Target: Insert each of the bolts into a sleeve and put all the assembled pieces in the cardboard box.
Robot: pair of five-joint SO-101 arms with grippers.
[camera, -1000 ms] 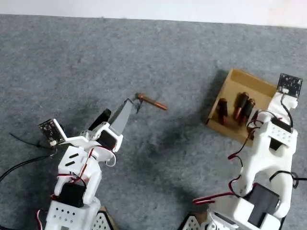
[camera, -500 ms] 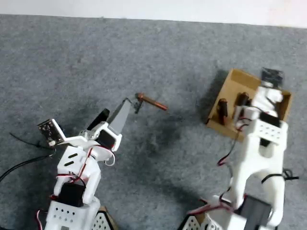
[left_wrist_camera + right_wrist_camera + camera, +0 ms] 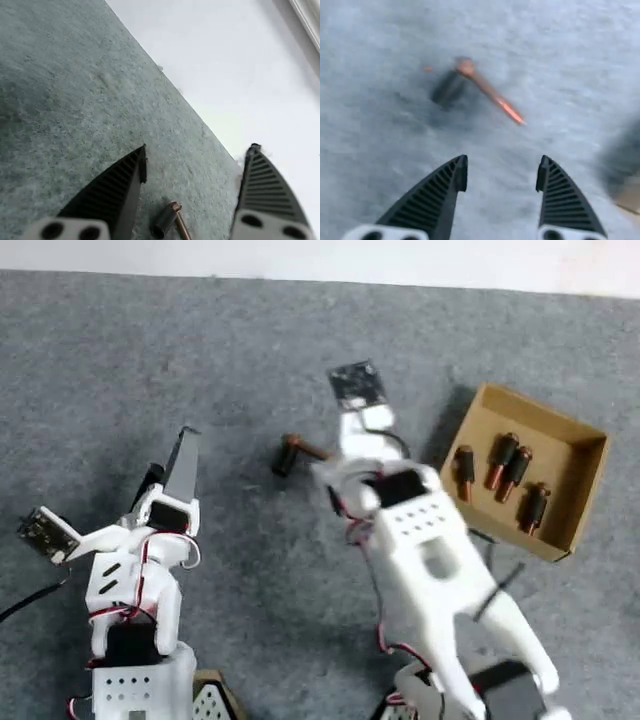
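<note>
A copper bolt (image 3: 312,450) lies on the grey carpet, and a dark sleeve (image 3: 283,462) rests against its head end. The right wrist view has the bolt (image 3: 491,93) and sleeve (image 3: 447,88) just ahead of my right gripper (image 3: 503,160), which is open and holds nothing. My left gripper (image 3: 168,452) sits to the left of the bolt, apart from it, open and holding nothing. Between its fingers, the left wrist view (image 3: 199,150) catches the sleeve (image 3: 162,225) and the bolt head (image 3: 175,207). The cardboard box (image 3: 545,415) at the right holds several assembled pieces (image 3: 500,462).
Grey carpet covers the table, with a pale strip along the far edge (image 3: 320,258). The right arm's white body (image 3: 430,550) stretches across the middle between the bolt and the box. The left arm's base (image 3: 135,640) stands at the near left.
The right arm swung from over the box leftwards to above the bolt. The left gripper pulled back to the left, away from the bolt head, where the sleeve now lies uncovered.
</note>
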